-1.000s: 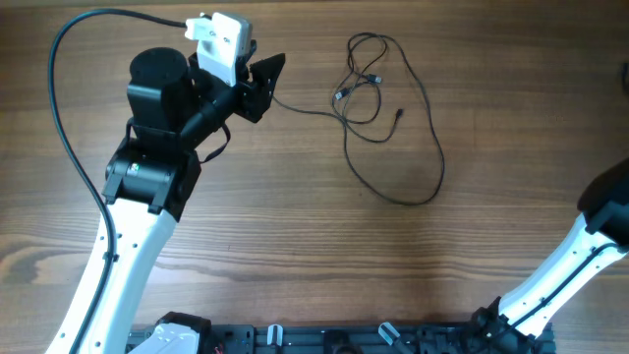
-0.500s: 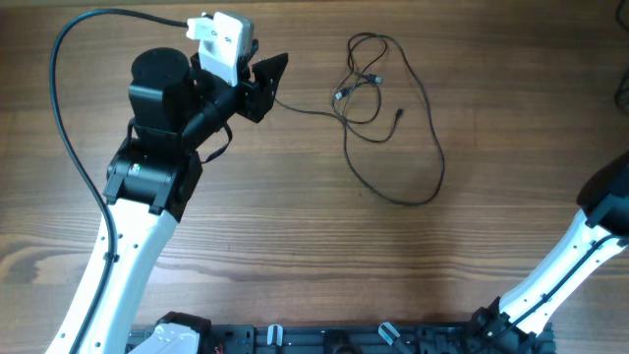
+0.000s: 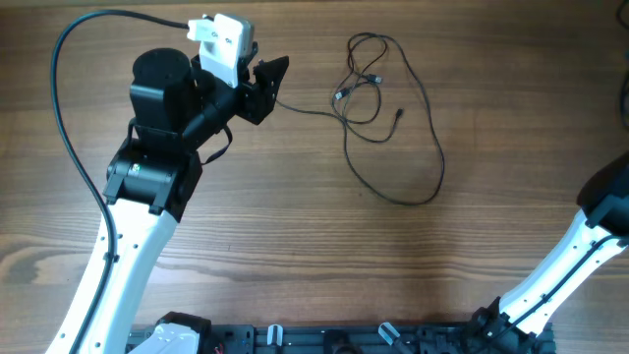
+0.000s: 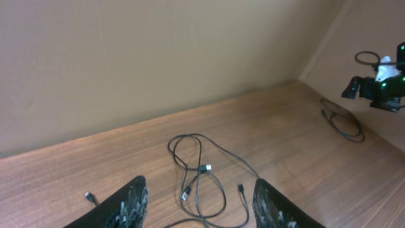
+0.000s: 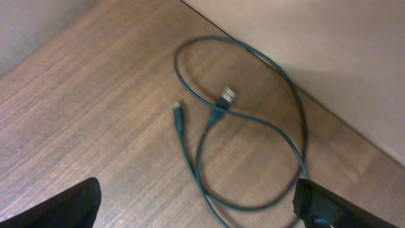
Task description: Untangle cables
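The cables [image 3: 369, 88] are thin black cords tangled at the back middle, with one long loop [image 3: 432, 182] trailing toward the front. One strand [image 3: 300, 108] runs left to my left gripper [image 3: 275, 81]. In the left wrist view the tangle [image 4: 201, 171] lies on the wood just ahead of my left gripper [image 4: 200, 183], which is open with nothing between its fingers. A small plug [image 4: 90, 198] lies left of the left finger. My right gripper [image 5: 197, 187] stands wide open above a separate dark cable [image 5: 253, 126] looped on the wood. One of its plugs [image 5: 226, 95] lies inside the loop, the other outside it to the left.
A thick black arm cable [image 3: 69, 108] arcs around the left arm. The right arm [image 3: 600, 226] enters at the right edge, its gripper outside the overhead view. A beige wall [image 4: 158, 57] rises behind the table's far edge.
The left gripper has stayed in place. The cables in the overhead view have not moved.
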You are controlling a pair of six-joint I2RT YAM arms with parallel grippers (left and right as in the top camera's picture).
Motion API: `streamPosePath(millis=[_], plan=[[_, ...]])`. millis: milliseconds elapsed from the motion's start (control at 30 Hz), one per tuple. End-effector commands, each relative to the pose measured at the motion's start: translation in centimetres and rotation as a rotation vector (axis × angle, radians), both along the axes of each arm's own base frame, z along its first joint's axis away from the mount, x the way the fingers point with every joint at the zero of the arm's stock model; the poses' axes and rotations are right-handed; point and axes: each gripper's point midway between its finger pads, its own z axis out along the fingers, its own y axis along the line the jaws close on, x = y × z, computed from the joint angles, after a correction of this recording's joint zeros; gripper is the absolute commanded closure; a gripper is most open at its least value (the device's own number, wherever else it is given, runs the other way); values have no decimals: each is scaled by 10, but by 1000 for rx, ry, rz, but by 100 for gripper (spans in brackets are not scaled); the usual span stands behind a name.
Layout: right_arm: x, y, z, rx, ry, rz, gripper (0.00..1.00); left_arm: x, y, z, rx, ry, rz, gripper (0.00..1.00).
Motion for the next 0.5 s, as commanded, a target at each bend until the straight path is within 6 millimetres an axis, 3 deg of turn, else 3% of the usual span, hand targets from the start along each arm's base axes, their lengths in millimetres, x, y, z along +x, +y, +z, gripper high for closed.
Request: streamPosePath(millis=[0, 267, 467], plan=[[-24, -1, 67, -47, -70, -162, 0, -3, 5, 11, 20, -32, 21, 45], [-89, 33, 126, -2, -50, -372, 1, -5, 6, 6, 131, -88, -32, 34], [-113, 76, 145, 59, 7, -346, 1, 8, 47, 9, 145, -95, 72, 27]])
